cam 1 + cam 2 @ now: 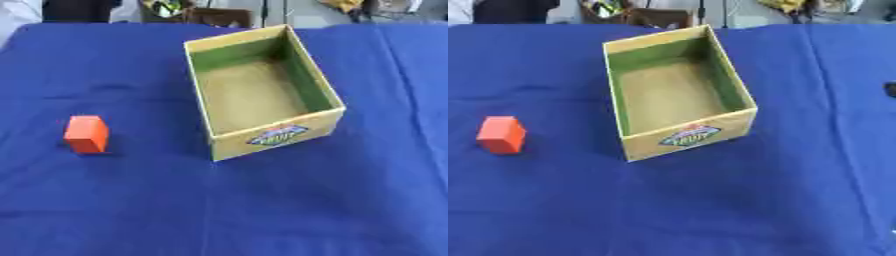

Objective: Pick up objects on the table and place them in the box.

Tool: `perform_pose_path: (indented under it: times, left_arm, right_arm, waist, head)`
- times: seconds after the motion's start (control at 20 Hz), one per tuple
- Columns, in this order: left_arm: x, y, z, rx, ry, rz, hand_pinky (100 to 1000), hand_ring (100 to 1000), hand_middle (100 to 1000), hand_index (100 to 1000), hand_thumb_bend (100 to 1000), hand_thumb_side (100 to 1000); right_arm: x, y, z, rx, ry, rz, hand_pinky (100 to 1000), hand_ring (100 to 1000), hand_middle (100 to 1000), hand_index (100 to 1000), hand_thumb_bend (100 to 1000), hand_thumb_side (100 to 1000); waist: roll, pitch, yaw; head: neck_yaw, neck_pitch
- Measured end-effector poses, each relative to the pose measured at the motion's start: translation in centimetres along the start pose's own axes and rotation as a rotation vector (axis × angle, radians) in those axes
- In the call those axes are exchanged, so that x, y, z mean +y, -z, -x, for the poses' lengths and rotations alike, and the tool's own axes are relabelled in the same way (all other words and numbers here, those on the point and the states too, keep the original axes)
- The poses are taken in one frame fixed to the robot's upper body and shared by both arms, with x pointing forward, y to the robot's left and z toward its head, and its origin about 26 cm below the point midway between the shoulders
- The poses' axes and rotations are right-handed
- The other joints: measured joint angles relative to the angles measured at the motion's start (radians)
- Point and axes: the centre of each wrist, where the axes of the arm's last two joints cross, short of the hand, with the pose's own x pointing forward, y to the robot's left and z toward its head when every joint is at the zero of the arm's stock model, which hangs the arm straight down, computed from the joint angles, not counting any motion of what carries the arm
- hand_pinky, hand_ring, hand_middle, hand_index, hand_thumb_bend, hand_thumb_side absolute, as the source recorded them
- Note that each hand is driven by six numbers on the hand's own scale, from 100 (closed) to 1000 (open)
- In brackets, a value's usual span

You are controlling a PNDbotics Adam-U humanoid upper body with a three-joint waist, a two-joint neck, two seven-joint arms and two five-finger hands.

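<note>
While the box (pixel 262 90) sits open-topped on the blue cloth (pixel 262 210), nothing lies on its bare brown floor (green lines its inner walls, and a colourful label marks the near outer wall). An orange block (pixel 86 133) rests on the cloth to the left of the box, well apart from it. Neither hand can be made out: only a small dark shape (pixel 891 89) shows at the right edge, right of the box, so I cannot tell their state.
</note>
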Motion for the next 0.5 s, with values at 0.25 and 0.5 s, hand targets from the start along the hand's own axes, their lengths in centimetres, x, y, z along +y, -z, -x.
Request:
perform_pose_path:
  times: [0.25, 0.5]
  left_arm:
    - [0.00, -0.01, 0.00, 0.000, 0.000, 0.000, 315, 552, 523, 682, 100, 1000]
    - [0.28, -0.23, -0.01, 0.004, 0.010, 0.002, 304, 552, 530, 710, 100, 1000]
  right_arm:
    - [0.00, 0.00, 0.00, 0.001, -0.005, -0.001, 777, 707, 574, 725, 100, 793]
    - [0.00, 0.00, 0.00, 0.002, -0.006, -0.001, 777, 707, 574, 725, 100, 795]
  waist:
    - [0.001, 0.000, 0.001]
    - [0.002, 0.000, 0.001]
  head:
    - [0.006, 0.009]
    - [0.008, 0.008]
